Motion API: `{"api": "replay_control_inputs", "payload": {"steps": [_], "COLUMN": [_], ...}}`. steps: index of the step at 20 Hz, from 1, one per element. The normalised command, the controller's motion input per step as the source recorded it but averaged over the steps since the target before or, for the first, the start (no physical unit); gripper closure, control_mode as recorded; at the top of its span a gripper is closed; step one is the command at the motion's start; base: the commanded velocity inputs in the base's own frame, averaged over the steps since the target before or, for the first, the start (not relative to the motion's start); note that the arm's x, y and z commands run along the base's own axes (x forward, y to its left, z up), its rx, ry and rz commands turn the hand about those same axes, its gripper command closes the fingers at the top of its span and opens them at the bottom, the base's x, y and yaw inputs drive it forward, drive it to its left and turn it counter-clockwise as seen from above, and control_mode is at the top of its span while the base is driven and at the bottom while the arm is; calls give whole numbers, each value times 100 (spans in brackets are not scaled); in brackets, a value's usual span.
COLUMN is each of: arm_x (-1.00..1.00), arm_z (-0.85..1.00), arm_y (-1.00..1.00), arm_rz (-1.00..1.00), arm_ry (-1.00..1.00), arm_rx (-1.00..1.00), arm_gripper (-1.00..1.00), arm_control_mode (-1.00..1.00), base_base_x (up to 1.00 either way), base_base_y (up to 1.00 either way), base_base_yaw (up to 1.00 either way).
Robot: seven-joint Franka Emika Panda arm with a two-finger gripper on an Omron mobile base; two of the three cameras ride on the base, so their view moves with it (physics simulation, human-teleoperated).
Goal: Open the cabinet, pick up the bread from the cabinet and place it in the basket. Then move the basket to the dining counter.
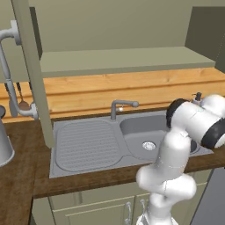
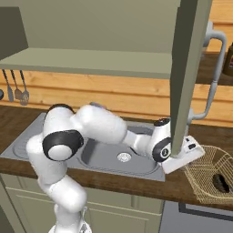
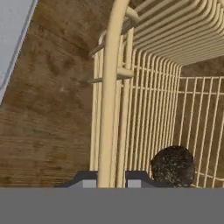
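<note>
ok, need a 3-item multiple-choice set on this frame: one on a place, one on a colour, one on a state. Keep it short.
1. Where does the light tan wire basket stand?
A. in the grey sink bowl
B. on the dark wood worktop, right of the sink
C. on the cabinet shelf

2. What colour is the round loaf of bread in the basket?
A. dark brown
B. white
C. green

3. How does the white arm's two-finger gripper stand?
A. wide open above the sink
B. shut on the faucet
C. closed on the basket's rim

Key: 1 B, the right base view shows it on the dark wood worktop beside the grey sink. 2 A, the hand view shows a dark brown speckled lump behind the bars. 3 C, the hand view shows the rim bar running between the two finger tips.
</note>
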Motion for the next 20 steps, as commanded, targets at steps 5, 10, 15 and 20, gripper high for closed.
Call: {"api": "replay_control_inputs", "payload": {"steps": [5,10,15,20], "arm_x": [-78,-61,-42,-46], "arm_z": [98,80,96,100], "arm_y": [100,100,98,88], "arm_rz": [10,13,17,17], "arm_ry": [-4,-11,-7,3], "arm_rx": [-14,-22,-27,-13], "arm_gripper": [100,100,100,100], "arm_control_mode": [-100,-100,-100,-100], "base_base_x": [0,0,0,0], "base_base_y": [0,0,0,0], "base_base_yaw": [0,0,0,0]}}
